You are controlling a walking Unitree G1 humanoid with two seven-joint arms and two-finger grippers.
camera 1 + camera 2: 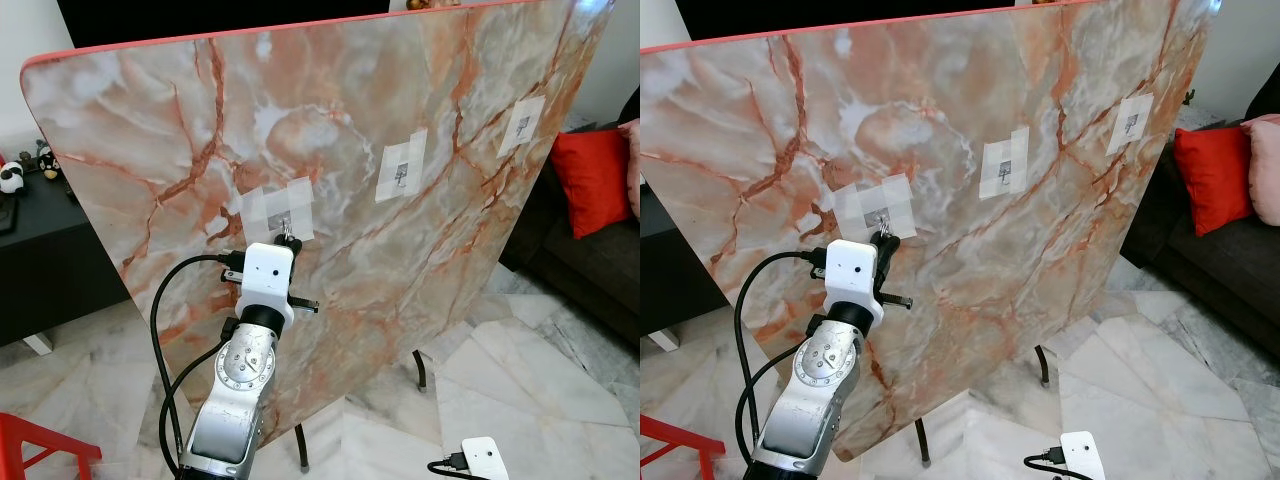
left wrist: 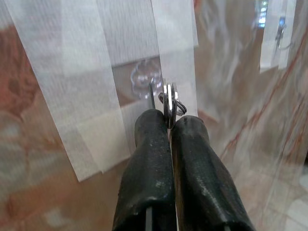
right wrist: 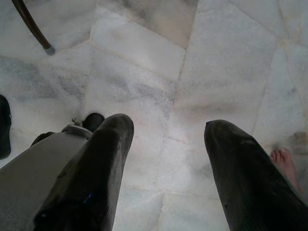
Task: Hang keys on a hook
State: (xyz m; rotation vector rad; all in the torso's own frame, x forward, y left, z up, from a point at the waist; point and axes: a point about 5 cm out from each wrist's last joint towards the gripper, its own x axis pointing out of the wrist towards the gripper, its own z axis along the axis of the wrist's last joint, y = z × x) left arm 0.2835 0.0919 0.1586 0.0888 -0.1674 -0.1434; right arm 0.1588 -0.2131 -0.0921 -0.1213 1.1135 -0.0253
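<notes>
Keys (image 2: 169, 100) on their metal ring are pinched between the two black fingers (image 2: 149, 159) of the left gripper (image 2: 169, 126), right at the leftmost hook (image 2: 152, 91). That clear hook is fixed to the marble-patterned board (image 1: 420, 270) with strips of white tape (image 2: 86, 86), and the ring sits just beside the hook's wire; whether it has caught on the hook cannot be told. The left arm (image 1: 240, 380) is raised and stretched forward and up toward the tilted board, wrist straight, its fingers pressed together on the ring. Two more taped hooks, the middle hook (image 1: 400, 172) and the right hook (image 1: 522, 124), sit farther along the board.

The right gripper (image 3: 166, 130) hangs low, pointing down at the pale marble floor (image 3: 231, 72) with its fingers spread wide and nothing between them. A person's bare toes (image 3: 284, 161) show at the edge of the floor there.
</notes>
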